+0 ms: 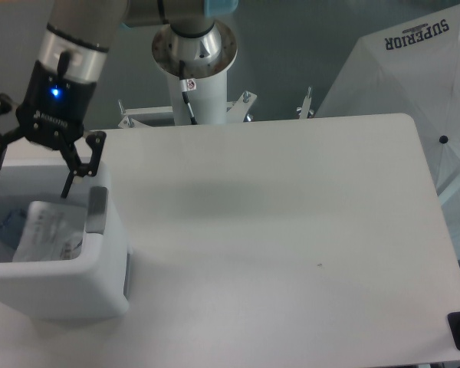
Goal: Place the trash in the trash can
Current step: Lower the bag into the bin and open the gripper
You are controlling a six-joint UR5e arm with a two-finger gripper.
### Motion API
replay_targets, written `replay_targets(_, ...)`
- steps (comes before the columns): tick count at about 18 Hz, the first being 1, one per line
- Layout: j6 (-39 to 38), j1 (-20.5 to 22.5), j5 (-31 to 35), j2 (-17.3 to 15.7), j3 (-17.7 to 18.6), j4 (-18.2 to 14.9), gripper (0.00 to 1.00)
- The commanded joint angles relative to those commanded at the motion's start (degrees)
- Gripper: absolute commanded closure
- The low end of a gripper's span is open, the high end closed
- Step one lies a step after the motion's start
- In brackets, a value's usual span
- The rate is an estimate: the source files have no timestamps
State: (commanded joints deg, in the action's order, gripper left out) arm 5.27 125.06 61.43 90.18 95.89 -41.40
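With the view taken from the near edge of the table (291, 253) outward, the trash can (61, 287) is seen first, at the near left corner, its grey panel (97, 209) on the right rim. Inside it, the crinkled plastic bag (52, 230) is lying flat against the inner wall, printed labels faintly visible, and a bluish patch just to its left is taken to be the crushed bottle (8, 224), though only a small part is shown. Both trash items are thus judged to be in the can. Above and behind the can, the gripper (31, 170) is held over the opening with its fingers spread wide apart and nothing between them. Further back, the arm's base column (195, 84) is mounted beyond the far table edge. Risks noted: the bag is light and springy, so it could cling to a fingertip or be dragged out if the fingers are passed near it; the right finger is close to the rim, so the can could be nudged by a sideways move.
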Motion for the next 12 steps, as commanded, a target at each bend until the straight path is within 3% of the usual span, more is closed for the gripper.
replay_targets(3, 4.29, 5.36, 5.79, 0.78, -2.36, 0.09, 0.00)
replay_targets(6, 15.69, 8.52, 12.99, 2.11, -3.69, -0.09, 0.00)
replay_targets(8, 22.56, 9.15, 17.21, 2.11, -3.78, -0.26, 0.00)
replay_targets(12, 28.64, 11.25, 23.03, 2.19, -3.78, -0.26, 0.00)
